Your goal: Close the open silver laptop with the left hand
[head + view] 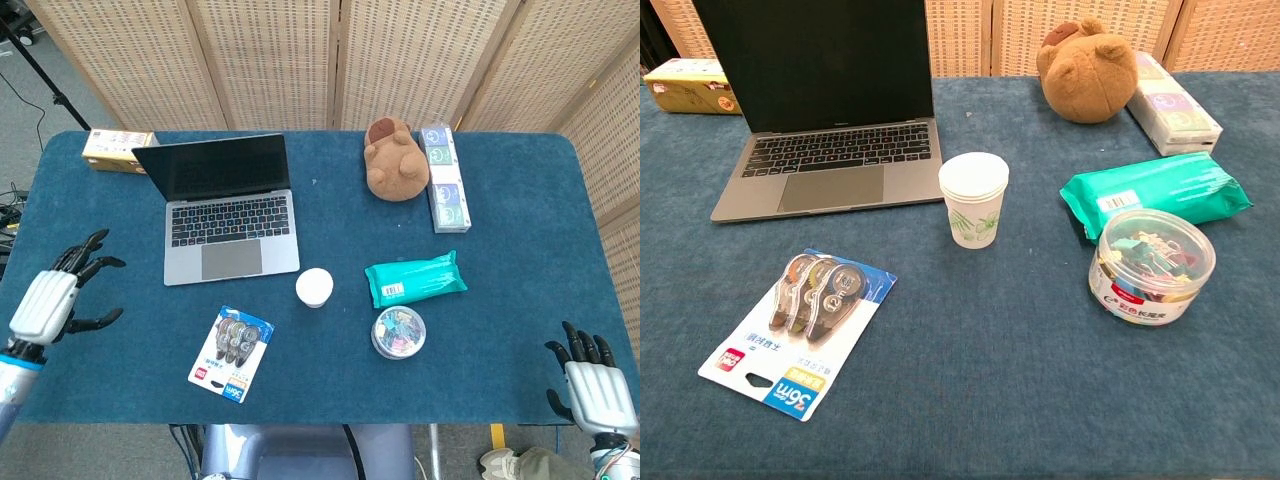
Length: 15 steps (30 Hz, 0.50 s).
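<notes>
The open silver laptop sits on the blue felt-covered table, in the left rear part of the surface. Its dark screen stands upright at the far edge and faces the robot; keyboard and trackpad point toward the near edge. Its long axis runs left to right, slightly rotated relative to the table edge.

The left hand hovers over the table's left edge, well apart from the laptop, fingers spread and holding nothing. The right hand is at the near right corner, fingers extended and apart, also holding nothing. Neither hand appears in the chest view.

Item count, one of each:
- yellow cardboard box, just behind the laptop's left rear corner
- brown plush toy
- long white packet with coloured panels, just beside the plush toy
- stack of white paper cups, near the laptop's front right corner
- green wipes pack
- clear round tub of coloured binder clips, just in front of the wipes pack
- blister card of correction tapes, holding three tape units
</notes>
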Each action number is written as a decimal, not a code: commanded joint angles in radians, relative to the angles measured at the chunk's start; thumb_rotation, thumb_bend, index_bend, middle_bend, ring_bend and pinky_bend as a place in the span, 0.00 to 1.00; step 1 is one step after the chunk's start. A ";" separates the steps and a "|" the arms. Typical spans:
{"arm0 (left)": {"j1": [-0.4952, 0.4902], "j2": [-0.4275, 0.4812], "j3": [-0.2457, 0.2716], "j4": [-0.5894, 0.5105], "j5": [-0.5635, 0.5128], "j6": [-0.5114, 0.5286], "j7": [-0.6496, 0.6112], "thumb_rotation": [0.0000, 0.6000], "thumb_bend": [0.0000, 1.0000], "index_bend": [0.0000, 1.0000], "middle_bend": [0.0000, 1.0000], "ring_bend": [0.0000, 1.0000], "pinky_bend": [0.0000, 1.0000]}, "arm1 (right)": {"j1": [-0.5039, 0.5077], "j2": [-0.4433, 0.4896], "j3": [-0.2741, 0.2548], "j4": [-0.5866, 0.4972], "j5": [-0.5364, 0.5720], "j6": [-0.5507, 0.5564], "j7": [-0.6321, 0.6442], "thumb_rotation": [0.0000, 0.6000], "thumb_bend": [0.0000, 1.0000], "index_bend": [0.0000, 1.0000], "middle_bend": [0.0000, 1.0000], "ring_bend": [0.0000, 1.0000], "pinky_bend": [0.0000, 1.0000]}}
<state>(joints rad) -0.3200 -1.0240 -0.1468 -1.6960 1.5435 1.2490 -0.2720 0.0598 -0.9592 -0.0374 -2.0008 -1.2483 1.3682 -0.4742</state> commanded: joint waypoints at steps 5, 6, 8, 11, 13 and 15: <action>-0.187 -0.008 -0.073 0.116 -0.001 -0.172 -0.023 1.00 0.19 0.32 0.08 0.13 0.14 | 0.005 0.006 0.003 0.004 0.010 -0.011 0.014 1.00 0.37 0.22 0.00 0.00 0.00; -0.207 -0.013 -0.078 0.130 0.003 -0.186 -0.018 1.00 0.19 0.32 0.08 0.13 0.14 | 0.006 0.006 0.004 0.005 0.011 -0.013 0.016 1.00 0.37 0.22 0.00 0.00 0.00; -0.234 -0.021 -0.083 0.154 -0.001 -0.209 -0.015 1.00 0.19 0.31 0.08 0.13 0.14 | 0.007 0.007 0.004 0.006 0.013 -0.016 0.019 1.00 0.37 0.22 0.00 0.00 0.00; -0.271 -0.032 -0.090 0.186 -0.010 -0.241 -0.008 1.00 0.19 0.30 0.08 0.13 0.14 | 0.009 0.007 0.004 0.008 0.017 -0.022 0.022 1.00 0.37 0.22 0.00 0.00 0.00; -0.295 -0.042 -0.095 0.214 -0.020 -0.263 -0.001 1.00 0.19 0.30 0.08 0.12 0.14 | 0.011 0.008 0.004 0.009 0.020 -0.026 0.024 1.00 0.37 0.22 0.00 0.00 0.00; -0.326 -0.056 -0.100 0.255 -0.034 -0.295 0.007 1.00 0.19 0.30 0.08 0.12 0.14 | 0.013 0.008 0.005 0.012 0.026 -0.030 0.027 1.00 0.37 0.22 0.00 0.00 0.00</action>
<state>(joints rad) -0.6198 -1.0657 -0.2397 -1.4736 1.5231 0.9813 -0.2744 0.0716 -0.9512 -0.0329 -1.9899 -1.2248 1.3400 -0.4486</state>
